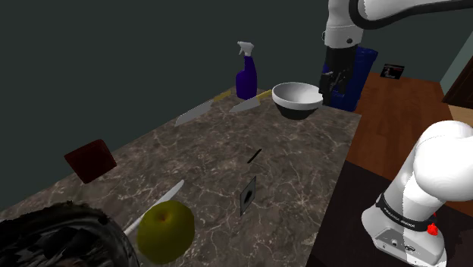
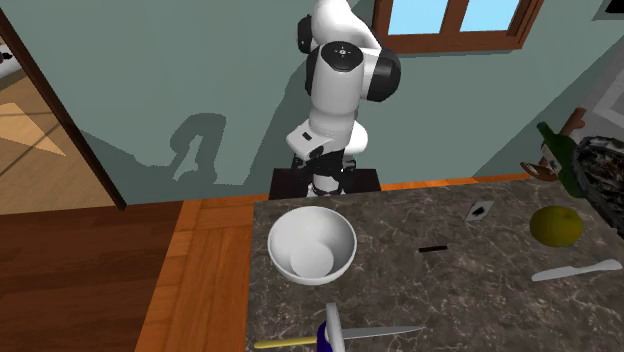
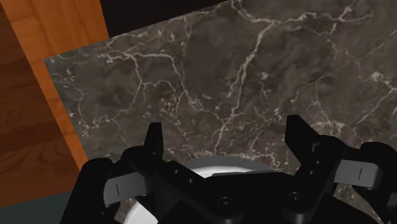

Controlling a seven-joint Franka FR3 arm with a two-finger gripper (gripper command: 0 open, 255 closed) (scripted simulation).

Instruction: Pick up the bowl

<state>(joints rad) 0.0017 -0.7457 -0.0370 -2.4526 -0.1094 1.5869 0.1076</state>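
Note:
The bowl (image 1: 297, 98) is white inside and dark outside, and stands near the far corner of the dark marble table (image 1: 227, 163). In the second exterior view the bowl (image 2: 311, 245) is close to the table's left edge. My black gripper (image 1: 331, 80) hangs just off the bowl's rim, on the shoulder view's right, pointing down. In the wrist view the gripper (image 3: 226, 130) is open, its fingertips wide apart over bare marble with nothing between them. A white part of the bowl (image 3: 216, 165) shows low between the finger bases, mostly hidden by the hand.
A purple spray bottle (image 1: 246, 74) and two knives (image 1: 195, 114) lie left of the bowl in the shoulder view. A green apple (image 1: 164, 230), a pale knife (image 1: 155, 203), a dark red card (image 1: 90, 161) and a small black stick (image 1: 255, 155) are nearer. Wood floor (image 2: 200, 270) borders the table.

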